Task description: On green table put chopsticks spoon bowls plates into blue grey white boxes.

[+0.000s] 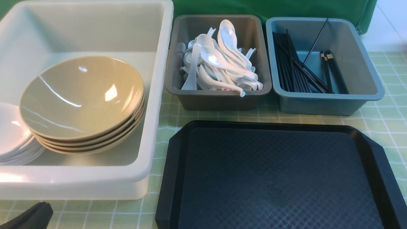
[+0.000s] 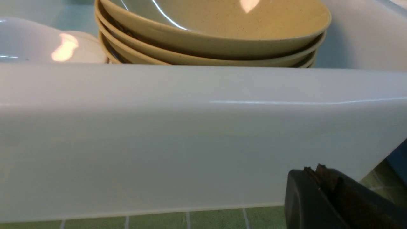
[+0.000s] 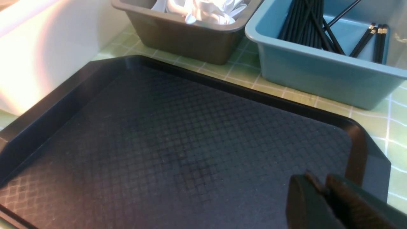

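Observation:
A stack of tan bowls (image 1: 82,101) sits in the big white box (image 1: 159,95), with white plates (image 1: 12,136) beside it at the far left. The grey box (image 1: 219,98) holds a heap of white spoons (image 1: 219,63). Black chopsticks (image 1: 295,70) lie in the blue box (image 1: 330,101). My left gripper (image 2: 314,168) is shut and empty, low in front of the white box's near wall (image 2: 190,136); its tip (image 1: 35,216) shows at the front view's lower left. My right gripper (image 3: 319,178) hovers over the black tray's near right corner, shut to a thin slit and empty.
A black textured tray (image 1: 273,178) lies bare in front of the grey and blue boxes, on the green checked tablecloth (image 1: 388,121). A green backdrop (image 1: 286,8) hangs behind the boxes.

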